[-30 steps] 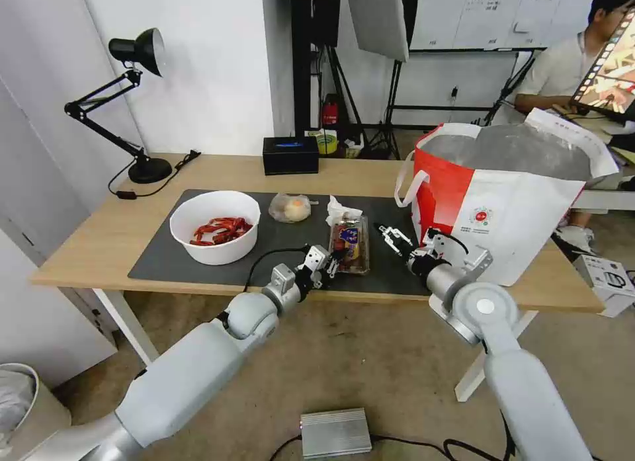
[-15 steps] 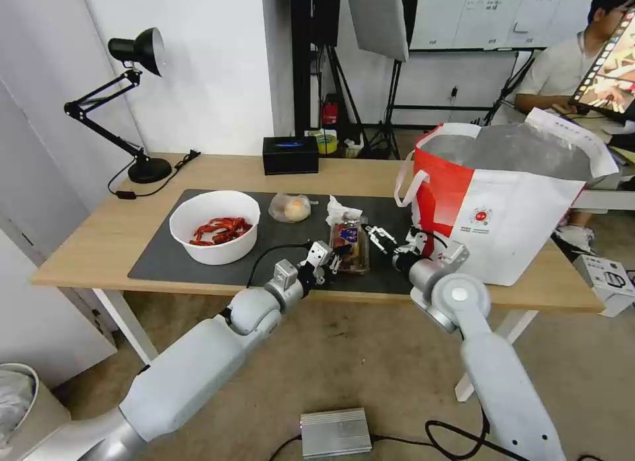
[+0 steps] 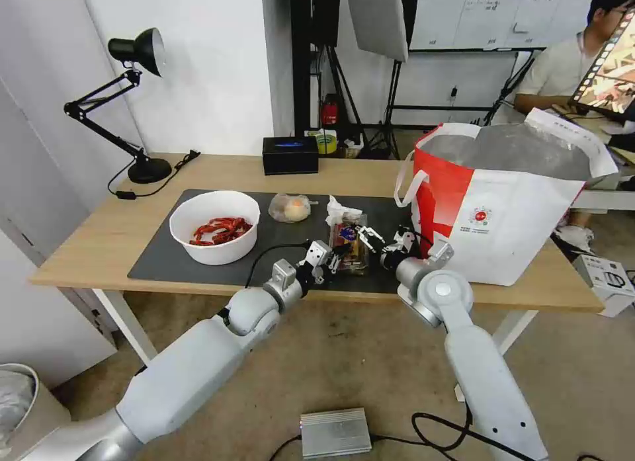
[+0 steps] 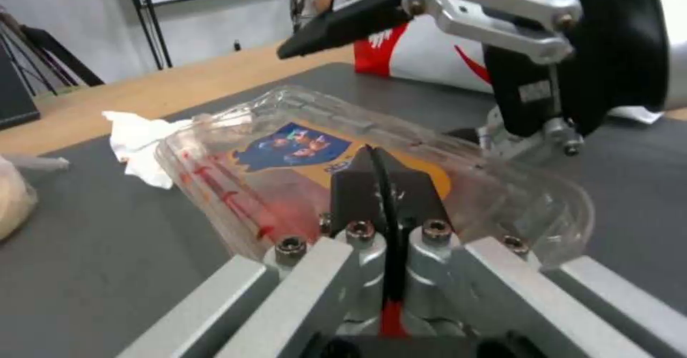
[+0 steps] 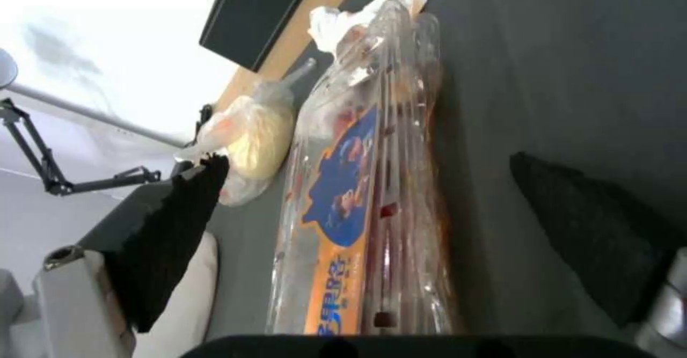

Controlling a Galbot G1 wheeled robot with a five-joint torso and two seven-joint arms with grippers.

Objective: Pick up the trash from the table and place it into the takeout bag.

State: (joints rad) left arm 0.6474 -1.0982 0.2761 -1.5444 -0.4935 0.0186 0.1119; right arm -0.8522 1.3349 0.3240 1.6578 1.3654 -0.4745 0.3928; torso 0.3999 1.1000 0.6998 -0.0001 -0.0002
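I have the left pincer (image 3: 336, 257) clamped on the near rim of the clear tray (image 3: 349, 245), which sits on the dark mat (image 3: 165, 256) of the tabletop (image 3: 92, 229), between the white bowl of crayfish shells (image 3: 215, 226) and the takeout bag (image 3: 509, 203). My right pincer (image 3: 368, 236) is spread wide at the tray's other side, one finger over it and one beside it, not yet gripping.

My worry is the tray itself: it looks thin and springy, and the left grip holds only a narrow lip. If the right pincer closes unevenly, I judge the plastic could buckle or pop out of the left grasp, tipping red scraps onto the mat. The two pincers are also very near each other and could collide. The crumpled tissue (image 3: 337, 209) touches the tray's far end and might get dragged along.

The tray carries a blue and orange label with cartoon figures; its writing I cannot read. The bag bears a small round logo (image 3: 481, 217), also illegible.
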